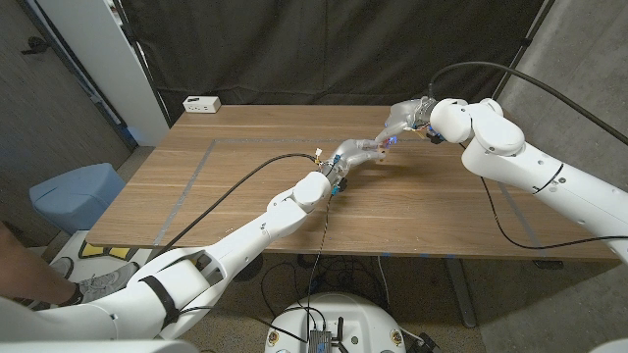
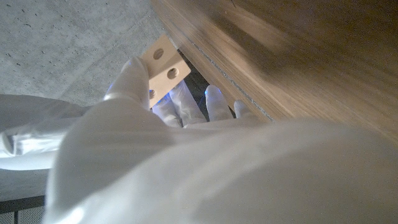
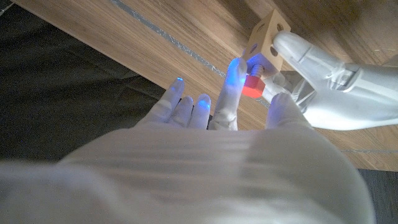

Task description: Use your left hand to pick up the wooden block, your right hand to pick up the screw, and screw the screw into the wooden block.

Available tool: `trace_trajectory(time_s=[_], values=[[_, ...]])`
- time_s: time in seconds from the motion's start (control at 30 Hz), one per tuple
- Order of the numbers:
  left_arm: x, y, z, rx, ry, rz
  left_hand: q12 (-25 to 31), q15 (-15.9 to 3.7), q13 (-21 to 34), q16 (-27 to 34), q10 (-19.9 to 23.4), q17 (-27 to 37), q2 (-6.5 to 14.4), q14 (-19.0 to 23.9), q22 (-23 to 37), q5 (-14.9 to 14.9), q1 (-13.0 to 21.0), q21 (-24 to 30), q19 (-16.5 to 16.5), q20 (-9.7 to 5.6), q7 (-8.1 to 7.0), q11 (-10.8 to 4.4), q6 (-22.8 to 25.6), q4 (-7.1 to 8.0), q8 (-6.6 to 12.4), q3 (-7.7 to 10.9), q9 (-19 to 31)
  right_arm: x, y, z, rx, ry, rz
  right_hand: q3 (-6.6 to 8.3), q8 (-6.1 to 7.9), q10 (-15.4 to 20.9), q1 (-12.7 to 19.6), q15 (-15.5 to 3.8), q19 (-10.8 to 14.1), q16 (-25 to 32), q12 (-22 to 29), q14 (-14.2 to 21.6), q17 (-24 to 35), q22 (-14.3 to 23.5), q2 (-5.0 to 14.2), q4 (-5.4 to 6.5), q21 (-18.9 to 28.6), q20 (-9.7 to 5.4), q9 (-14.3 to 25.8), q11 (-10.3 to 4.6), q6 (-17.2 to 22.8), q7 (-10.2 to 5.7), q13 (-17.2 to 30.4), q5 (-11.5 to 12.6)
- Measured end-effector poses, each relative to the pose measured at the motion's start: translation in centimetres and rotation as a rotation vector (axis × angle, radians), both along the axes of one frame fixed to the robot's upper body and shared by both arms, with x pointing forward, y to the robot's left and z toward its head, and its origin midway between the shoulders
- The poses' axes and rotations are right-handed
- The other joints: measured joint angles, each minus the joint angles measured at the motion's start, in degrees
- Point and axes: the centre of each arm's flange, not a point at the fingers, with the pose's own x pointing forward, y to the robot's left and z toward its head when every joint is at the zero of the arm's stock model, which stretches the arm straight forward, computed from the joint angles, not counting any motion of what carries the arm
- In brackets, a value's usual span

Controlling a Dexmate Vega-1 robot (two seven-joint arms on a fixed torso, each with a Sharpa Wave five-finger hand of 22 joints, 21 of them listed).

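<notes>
My left hand [image 1: 355, 154] is raised over the middle of the table [image 1: 245, 196] and holds the pale wooden block [image 2: 163, 63], which has round holes in its faces. My right hand [image 1: 410, 115] meets it from the far right. In the right wrist view, the thumb and a finger of my right hand [image 3: 217, 143] pinch the red head of the screw [image 3: 252, 84]. Its tip sits at a hole in the wooden block [image 3: 266, 34], which the fingers of my left hand [image 3: 323, 74] grip from the side. How deep the screw sits is hidden.
A white power strip [image 1: 201, 103] lies at the table's far left corner. Grey tape lines [image 1: 196, 167] and a black cable [image 1: 235, 186] cross the tabletop. A blue bin [image 1: 74, 191] stands on the floor at the left, and a person's shoe [image 1: 98, 284] is nearby.
</notes>
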Motion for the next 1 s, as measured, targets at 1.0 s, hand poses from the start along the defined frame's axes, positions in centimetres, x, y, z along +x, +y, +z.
trace_trajectory(time_s=[1.0], values=[[-0.06, 0.00, -0.05, -0.001, -0.006, -0.003, -0.10, -0.30, 0.00, 0.00, -0.33, -0.27, 0.60, 0.31, 0.00, 0.20, 0.60, 0.00, -0.01, -0.01, 0.02, -0.05, -0.02, 0.00, 0.00, 0.00, 0.00, -0.62, -0.54, 0.28, -0.008, 0.060, -0.007, -0.82, -7.13, -8.18, 0.87, 1.20, -4.72, -2.30, -1.04, -4.32, -0.53, -0.01, 0.76, -3.25, -0.21, 1.63, 0.79, 4.04, -17.18, 1.43, 0.13, 1.70]])
